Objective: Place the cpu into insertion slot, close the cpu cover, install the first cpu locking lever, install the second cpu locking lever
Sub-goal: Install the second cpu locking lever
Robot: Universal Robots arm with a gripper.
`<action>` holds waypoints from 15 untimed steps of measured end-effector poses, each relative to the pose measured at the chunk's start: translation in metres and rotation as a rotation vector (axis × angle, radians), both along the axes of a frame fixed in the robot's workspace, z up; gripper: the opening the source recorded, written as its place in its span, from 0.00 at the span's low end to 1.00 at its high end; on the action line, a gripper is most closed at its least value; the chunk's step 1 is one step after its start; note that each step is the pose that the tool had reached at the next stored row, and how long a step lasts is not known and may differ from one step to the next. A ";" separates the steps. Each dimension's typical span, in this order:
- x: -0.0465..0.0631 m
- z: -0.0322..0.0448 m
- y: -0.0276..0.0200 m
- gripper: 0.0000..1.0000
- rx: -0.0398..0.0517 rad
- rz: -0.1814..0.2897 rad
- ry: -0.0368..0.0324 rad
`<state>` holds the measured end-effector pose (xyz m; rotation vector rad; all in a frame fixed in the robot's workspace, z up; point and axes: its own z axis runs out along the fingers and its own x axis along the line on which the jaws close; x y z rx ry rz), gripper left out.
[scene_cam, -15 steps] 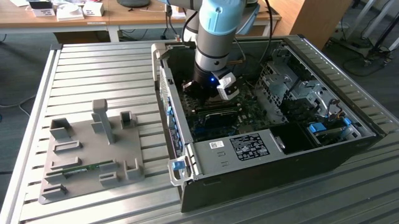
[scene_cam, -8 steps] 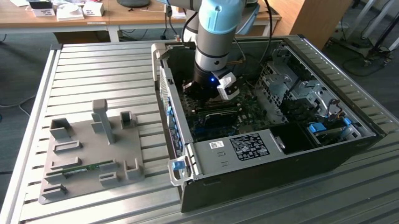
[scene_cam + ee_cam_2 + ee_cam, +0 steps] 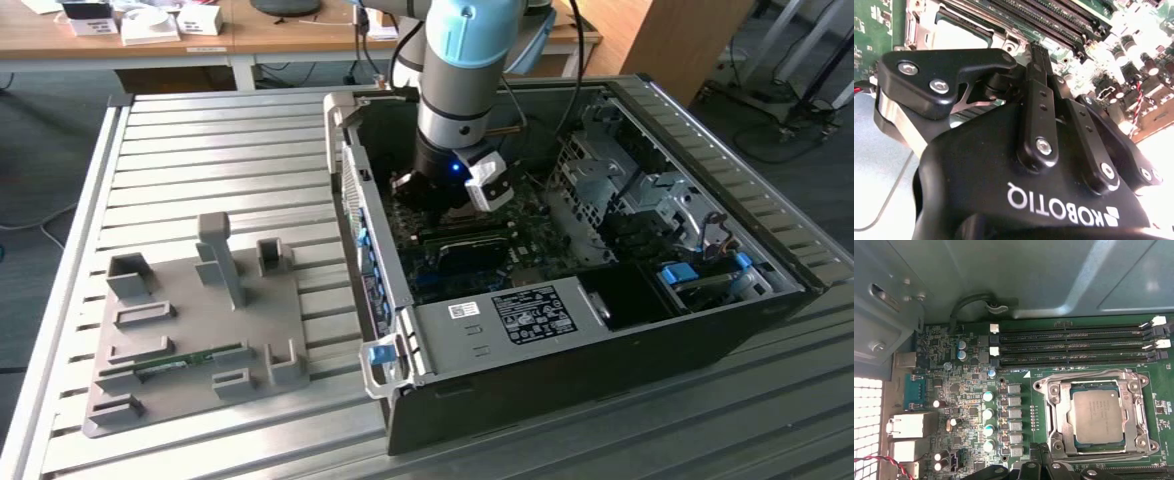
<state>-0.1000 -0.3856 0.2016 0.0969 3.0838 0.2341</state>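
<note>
A: Where was the cpu (image 3: 1097,416)?

B: Seated flat in the socket on the motherboard (image 3: 974,390), silvery top up. The cpu cover (image 3: 1097,385) lay closed around it, frame down on all four sides, chip showing through the window. A thin wire lever (image 3: 1089,372) ran along the cover's edge nearest the memory slots (image 3: 1074,346).

A: And the hand?

B: Inside the open computer case (image 3: 574,330), directly above the socket. In the first wrist view its fingertips (image 3: 1046,460) sat just beside the cover's edge farthest from the memory slots. In the second wrist view the hand (image 3: 1035,55) looked drawn together, fingers meeting at the tip, nothing visible between them. Couldn't tell whether the tip touched the board.

A: Surroundings?

B: The case lay on its side on a slatted metal desk (image 3: 200,150). Well apart from the case, on the desk, sat a grey fixture plate (image 3: 187,330) with upright posts and a green memory stick (image 3: 174,362) lying on it.
</note>
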 end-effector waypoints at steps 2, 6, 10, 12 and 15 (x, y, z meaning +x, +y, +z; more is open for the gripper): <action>0.000 0.0000 0.0000 0.11 0.0025 0.000 0.0000; 0.000 -0.0003 0.0000 0.11 0.0094 0.000 -0.0001; 0.000 -0.0015 -0.0001 0.11 0.0123 0.000 0.0001; 0.000 -0.0020 0.0000 0.11 0.0160 0.000 0.0000; 0.000 -0.0011 0.0000 0.11 0.0164 0.000 0.0002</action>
